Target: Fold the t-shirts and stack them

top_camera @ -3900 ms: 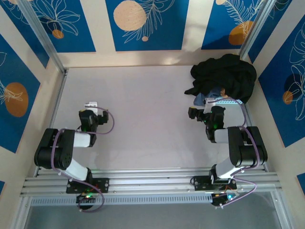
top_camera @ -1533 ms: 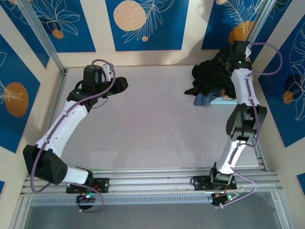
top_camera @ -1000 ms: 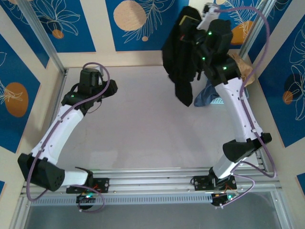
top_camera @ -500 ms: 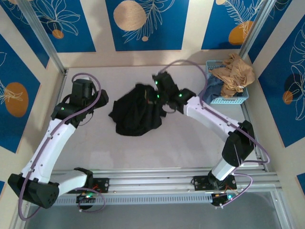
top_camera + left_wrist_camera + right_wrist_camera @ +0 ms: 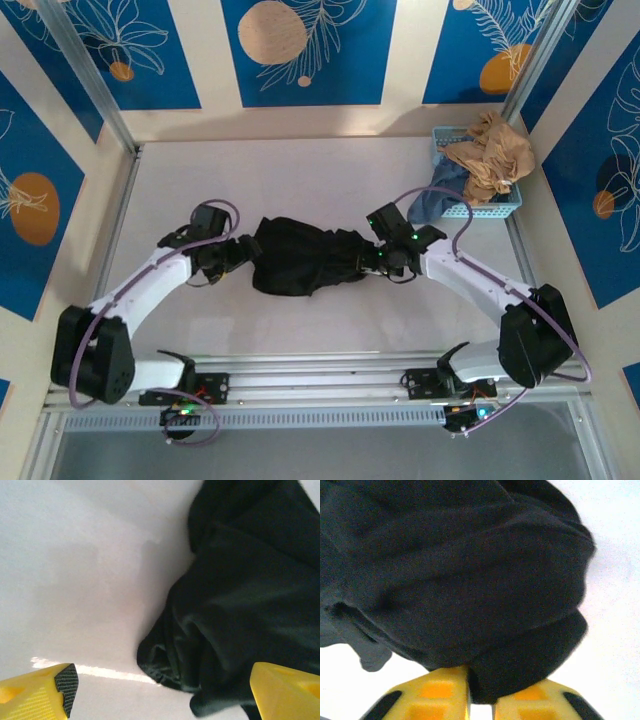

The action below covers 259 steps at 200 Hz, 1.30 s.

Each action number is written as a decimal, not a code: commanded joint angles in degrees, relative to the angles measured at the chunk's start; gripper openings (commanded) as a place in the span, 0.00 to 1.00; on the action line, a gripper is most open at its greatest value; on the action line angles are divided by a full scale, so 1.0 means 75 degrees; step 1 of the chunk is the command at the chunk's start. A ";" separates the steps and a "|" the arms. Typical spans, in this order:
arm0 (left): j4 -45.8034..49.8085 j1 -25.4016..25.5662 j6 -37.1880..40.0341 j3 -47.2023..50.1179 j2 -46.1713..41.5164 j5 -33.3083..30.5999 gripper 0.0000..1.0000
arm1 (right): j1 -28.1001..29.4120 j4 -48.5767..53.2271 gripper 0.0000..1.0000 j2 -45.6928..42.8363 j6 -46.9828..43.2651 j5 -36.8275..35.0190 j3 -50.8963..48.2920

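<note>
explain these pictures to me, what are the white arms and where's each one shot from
These are two robot arms bolted to a table. The wide picture looks down from above; the other two come from a camera on each wrist. A crumpled black t-shirt lies between the arms. The yellow right fingers pinch a fold of it; the yellow left fingers stand wide open at its other end. At the back right, a blue basket holds brown cloth, with blue cloth spilling over its side.
</note>
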<state>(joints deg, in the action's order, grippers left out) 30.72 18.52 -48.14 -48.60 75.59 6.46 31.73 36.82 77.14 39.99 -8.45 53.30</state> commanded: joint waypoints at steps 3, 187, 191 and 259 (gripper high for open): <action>-0.1493 0.0049 -0.0588 -0.0032 0.0479 0.0617 0.90 | -0.0180 0.0486 0.38 -0.0448 0.0125 0.0423 -0.0160; -0.1396 0.0519 -0.0318 -0.2056 0.1615 0.0592 0.04 | -0.2327 -0.1751 0.07 0.0036 0.3714 0.2638 -0.0931; -0.1240 0.0520 -0.0281 -0.2137 0.1580 0.0592 0.04 | -0.2337 -0.1737 0.03 0.0073 0.3725 0.2644 -0.0884; 0.0831 0.0522 0.0303 -0.2672 0.1290 0.0195 0.17 | -0.2355 -0.1407 0.00 0.0082 0.3317 0.2334 -0.0328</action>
<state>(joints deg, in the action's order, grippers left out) 27.35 21.89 -48.75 -67.24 86.74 10.76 14.31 24.67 77.69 66.37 9.06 48.64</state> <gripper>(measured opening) 0.118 0.065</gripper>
